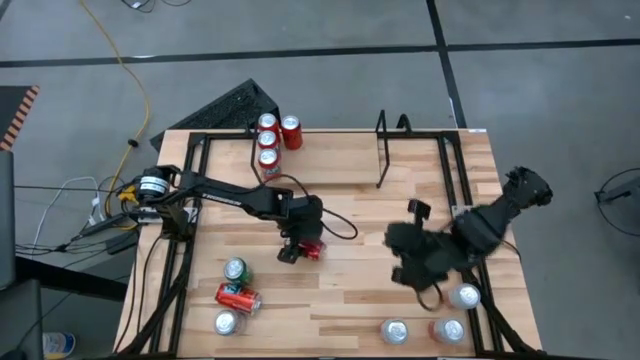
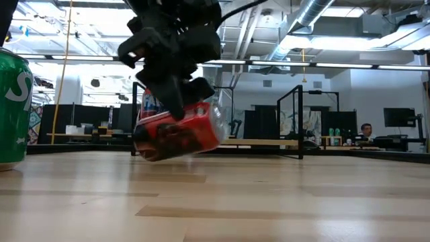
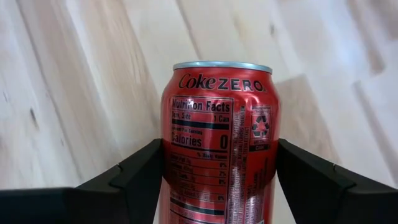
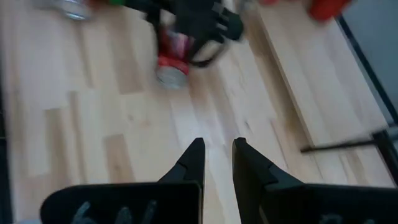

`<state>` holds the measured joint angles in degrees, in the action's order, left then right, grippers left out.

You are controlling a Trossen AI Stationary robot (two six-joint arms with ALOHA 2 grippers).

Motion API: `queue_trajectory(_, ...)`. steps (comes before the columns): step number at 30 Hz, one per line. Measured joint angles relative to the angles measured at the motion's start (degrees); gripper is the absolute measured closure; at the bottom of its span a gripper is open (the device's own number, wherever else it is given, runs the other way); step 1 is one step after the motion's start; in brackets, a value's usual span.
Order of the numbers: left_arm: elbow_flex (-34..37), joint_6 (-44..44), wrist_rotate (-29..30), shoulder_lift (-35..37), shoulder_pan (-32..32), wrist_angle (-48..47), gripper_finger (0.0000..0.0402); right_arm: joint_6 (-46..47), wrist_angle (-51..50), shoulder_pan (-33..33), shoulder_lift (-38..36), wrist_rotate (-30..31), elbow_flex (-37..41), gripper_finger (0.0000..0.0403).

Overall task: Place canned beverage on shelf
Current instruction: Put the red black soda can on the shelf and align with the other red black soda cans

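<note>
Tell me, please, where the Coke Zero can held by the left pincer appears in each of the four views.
High view: Coke Zero can at table centre, under the left pincer.
Low view: left of centre, tilted, lifted off the wood.
Left wrist view: centre, between the fingers.
Right wrist view: upper middle.
Shared landmark: the left pincer gripping it.

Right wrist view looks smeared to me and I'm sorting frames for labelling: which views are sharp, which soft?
Right wrist view: far table and the red can smeared, the right hand fairly crisp. Left wrist view: can label sharp and readable, wood behind blurred. Low view: bright ceiling lights backlight the left hand, which shows dark.
</note>
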<state>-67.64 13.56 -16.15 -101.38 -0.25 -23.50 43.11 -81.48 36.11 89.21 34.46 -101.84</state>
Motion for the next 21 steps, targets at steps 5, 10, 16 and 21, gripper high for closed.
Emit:
queue_trajectory(5, 1.1, -3.6, -2.8, 2.0, -0.1, 6.7, 0.0148, 4.1, 3.5, 8.1, 0.0, 9.2, 0.0, 0.0341)
queue_trajectory(10, 4.3, -8.3, -3.4, 5.9, 0.4, 18.8, 0.0148, 12.6, 4.2, 16.3, 0.2, 21.6, 0.0, 0.0341)
queue_trajectory(16, 11.8, -15.0, 1.1, 13.1, 2.9, 35.8, 0.0148, 18.5, 4.2, 21.8, 1.5, 31.0, 2.4, 0.0341)
queue_trajectory(21, 19.1, -21.6, 2.4, 19.5, 4.7, 51.0, 0.0148, 21.6, 3.4, 21.4, 3.6, 33.5, 3.5, 0.0341)
